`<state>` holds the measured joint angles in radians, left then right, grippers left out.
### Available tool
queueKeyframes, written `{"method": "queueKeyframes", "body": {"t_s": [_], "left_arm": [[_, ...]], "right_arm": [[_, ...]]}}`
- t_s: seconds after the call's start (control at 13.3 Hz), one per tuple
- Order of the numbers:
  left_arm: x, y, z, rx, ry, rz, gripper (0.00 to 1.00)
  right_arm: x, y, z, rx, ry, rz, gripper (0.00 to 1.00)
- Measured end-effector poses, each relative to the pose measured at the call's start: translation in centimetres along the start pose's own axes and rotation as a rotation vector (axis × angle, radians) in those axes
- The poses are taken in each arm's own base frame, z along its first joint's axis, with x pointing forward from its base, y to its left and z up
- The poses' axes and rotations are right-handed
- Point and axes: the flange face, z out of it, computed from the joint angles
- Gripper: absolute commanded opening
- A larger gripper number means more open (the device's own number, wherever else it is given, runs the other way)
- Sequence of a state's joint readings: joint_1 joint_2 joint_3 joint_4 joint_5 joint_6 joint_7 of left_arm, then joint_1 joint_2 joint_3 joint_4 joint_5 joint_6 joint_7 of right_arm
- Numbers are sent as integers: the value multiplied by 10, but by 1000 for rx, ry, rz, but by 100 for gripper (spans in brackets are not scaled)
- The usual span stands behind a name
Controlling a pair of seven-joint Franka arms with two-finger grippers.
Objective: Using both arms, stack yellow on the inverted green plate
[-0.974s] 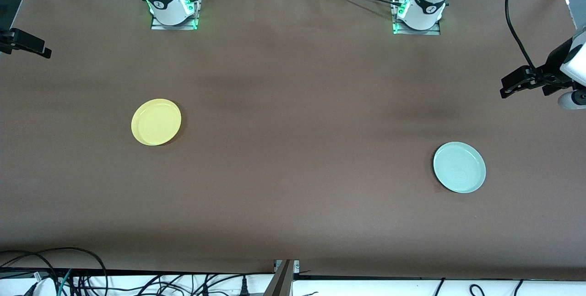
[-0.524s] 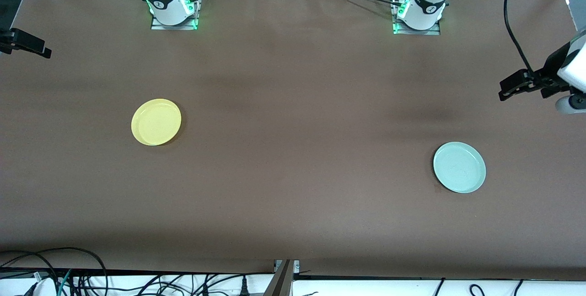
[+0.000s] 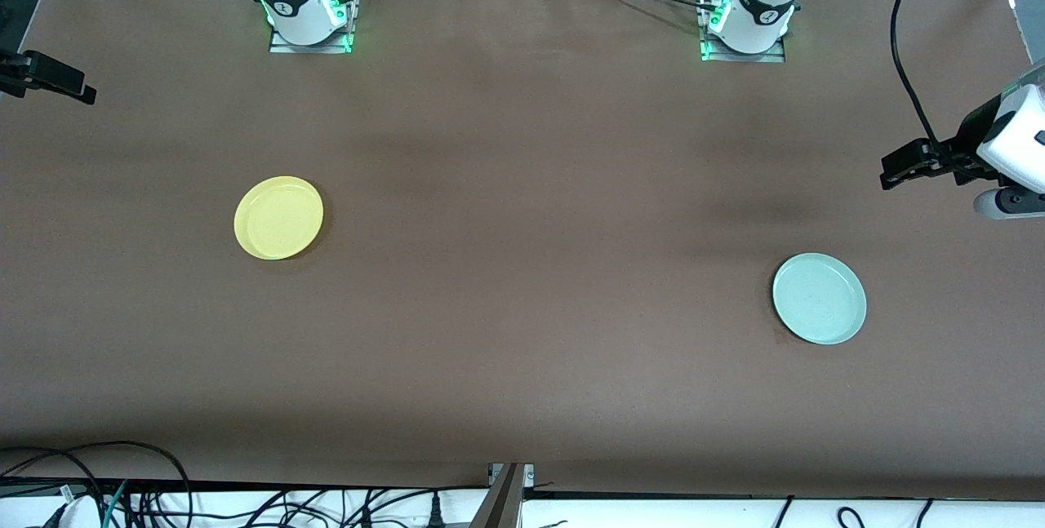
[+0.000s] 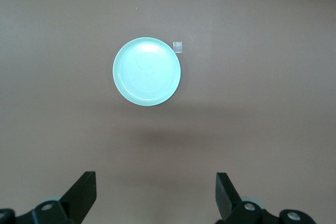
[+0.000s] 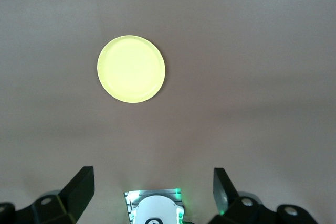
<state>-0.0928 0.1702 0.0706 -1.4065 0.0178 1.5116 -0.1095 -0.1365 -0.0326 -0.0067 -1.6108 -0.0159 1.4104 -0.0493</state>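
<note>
The yellow plate [image 3: 278,217] lies flat on the brown table toward the right arm's end; it also shows in the right wrist view [image 5: 131,68]. The pale green plate [image 3: 819,298] lies flat, hollow side up as it seems, toward the left arm's end and nearer the front camera; it also shows in the left wrist view [image 4: 146,71]. My left gripper [image 3: 891,172] hangs high over the table's edge at the left arm's end, open and empty [image 4: 156,192]. My right gripper [image 3: 80,89] hangs high over the table's edge at the right arm's end, open and empty [image 5: 153,190].
A small pale square of tape [image 4: 178,46] lies on the table beside the green plate. The right arm's base [image 3: 306,6] and the left arm's base [image 3: 747,22] stand along the table's edge. Cables [image 3: 147,503] lie off the table's near edge.
My left gripper has drifted a little lower in the front view and slightly toward the table's middle. The right gripper has barely shifted. Both plates stay put.
</note>
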Motion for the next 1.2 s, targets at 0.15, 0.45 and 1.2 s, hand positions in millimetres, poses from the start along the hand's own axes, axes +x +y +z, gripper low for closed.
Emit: {"method": "queueKeyframes", "body": {"t_s": [0.15, 0.45, 1.2], "left_arm": [[0, -2, -1, 0, 0, -4, 100], [0, -9, -1, 1, -5, -19, 100], [5, -13, 12, 5, -35, -30, 100]], "right_arm": [[0, 0, 0, 0, 0, 0, 100], [0, 3, 0, 1, 0, 5, 100], [0, -1, 0, 0, -1, -1, 100]]}}
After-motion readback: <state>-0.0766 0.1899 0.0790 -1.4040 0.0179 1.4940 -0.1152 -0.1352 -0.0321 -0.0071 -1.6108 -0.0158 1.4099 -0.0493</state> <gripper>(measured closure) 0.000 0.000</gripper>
